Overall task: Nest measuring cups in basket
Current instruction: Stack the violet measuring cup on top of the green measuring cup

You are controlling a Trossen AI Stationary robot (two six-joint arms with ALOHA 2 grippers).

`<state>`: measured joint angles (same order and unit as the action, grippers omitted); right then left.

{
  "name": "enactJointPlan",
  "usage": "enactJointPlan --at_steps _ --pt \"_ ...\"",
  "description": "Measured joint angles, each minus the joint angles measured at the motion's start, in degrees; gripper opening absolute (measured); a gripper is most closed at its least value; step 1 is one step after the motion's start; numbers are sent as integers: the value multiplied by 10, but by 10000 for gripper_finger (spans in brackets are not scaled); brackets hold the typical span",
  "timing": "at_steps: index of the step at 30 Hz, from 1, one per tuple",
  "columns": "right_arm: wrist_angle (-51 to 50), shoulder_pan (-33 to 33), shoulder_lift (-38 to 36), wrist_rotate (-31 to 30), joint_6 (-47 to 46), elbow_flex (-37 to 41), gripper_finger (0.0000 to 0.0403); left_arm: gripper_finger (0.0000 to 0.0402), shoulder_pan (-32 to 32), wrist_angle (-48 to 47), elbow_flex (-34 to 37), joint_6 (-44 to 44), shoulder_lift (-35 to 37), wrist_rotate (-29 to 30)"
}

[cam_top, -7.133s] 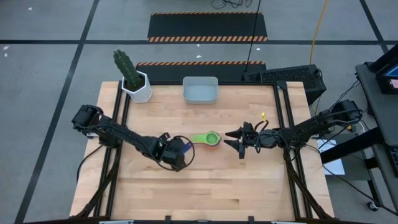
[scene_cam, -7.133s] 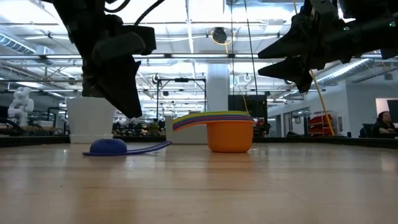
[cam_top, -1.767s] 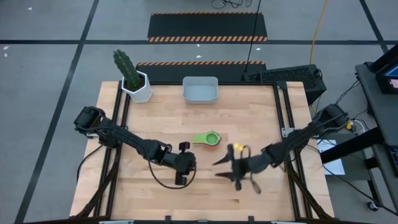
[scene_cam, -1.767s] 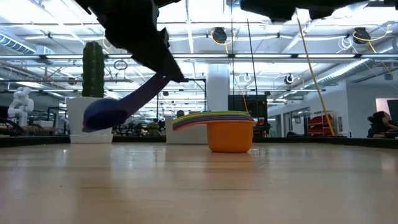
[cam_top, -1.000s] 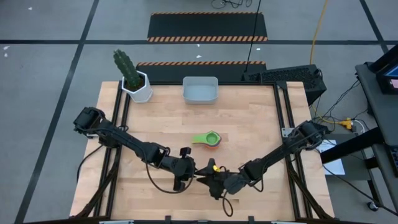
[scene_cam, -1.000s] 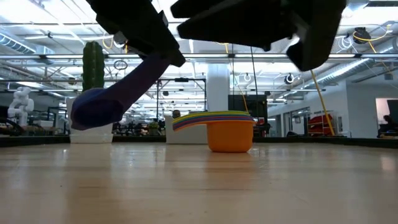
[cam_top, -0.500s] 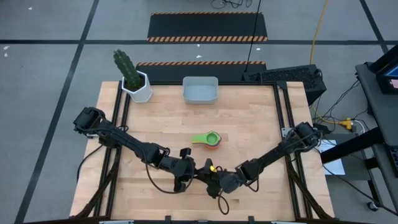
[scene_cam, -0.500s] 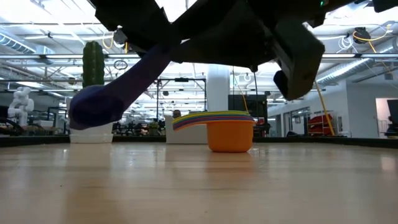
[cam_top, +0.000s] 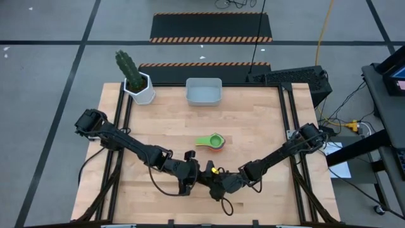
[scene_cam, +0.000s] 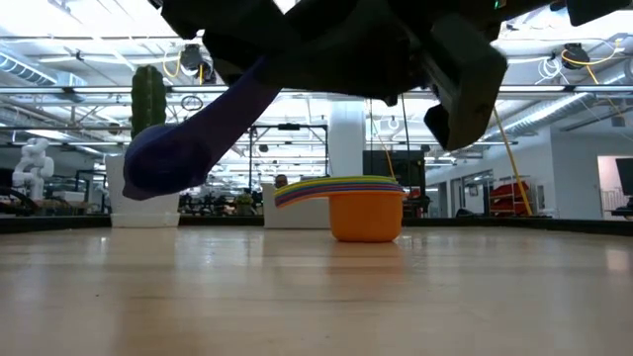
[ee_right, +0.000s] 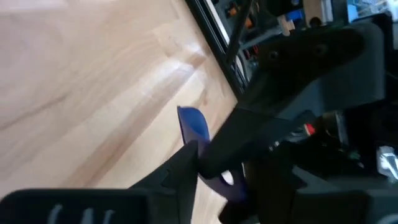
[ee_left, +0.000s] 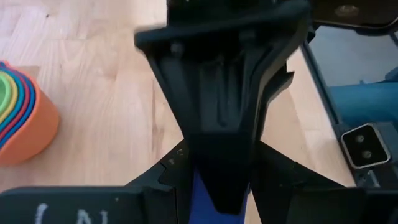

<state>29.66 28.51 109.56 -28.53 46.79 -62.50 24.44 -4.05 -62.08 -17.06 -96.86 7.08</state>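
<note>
Meeting near the table's front edge, the left gripper point(cam_top: 192, 174) holds the dark blue measuring cup point(scene_cam: 163, 158) by its handle, lifted clear of the wood, while the right gripper point(cam_top: 215, 180) closes narrowly around the same handle. The nested cup stack point(cam_top: 214, 141) sits mid-table; the basket point(cam_top: 203, 92) waits at the back edge. Risk: both claws pulling together could twist the cup loose.

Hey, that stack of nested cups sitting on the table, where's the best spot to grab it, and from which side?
Probably by the handles, coming in from the left arm's side. They stick out together, flat and level at the rim, clear of the table. The orange bowl beneath is round and looks too wide for the fingers.
</note>
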Motion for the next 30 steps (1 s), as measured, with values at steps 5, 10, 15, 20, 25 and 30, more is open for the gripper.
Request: enactJointPlan --at_steps 5,10,15,20,25,30 --pt "-2 -2 0 5 -9 0 73 127 0 6 0 -5 0 0" --pt "-5 -2 0 3 -12 0 38 126 0 5 0 -6 0 0" --pt "-9 -3 0 3 -27 0 31 126 0 6 0 -16 0 0" --pt "-12 -3 0 4 -42 0 23 142 1 10 0 -15 0 8" --pt "-25 -4 0 5 -55 0 1 165 0 16 0 -17 0 13" --pt "-34 -6 -2 33 -77 1 2 171 1 6 -1 -14 3 14"
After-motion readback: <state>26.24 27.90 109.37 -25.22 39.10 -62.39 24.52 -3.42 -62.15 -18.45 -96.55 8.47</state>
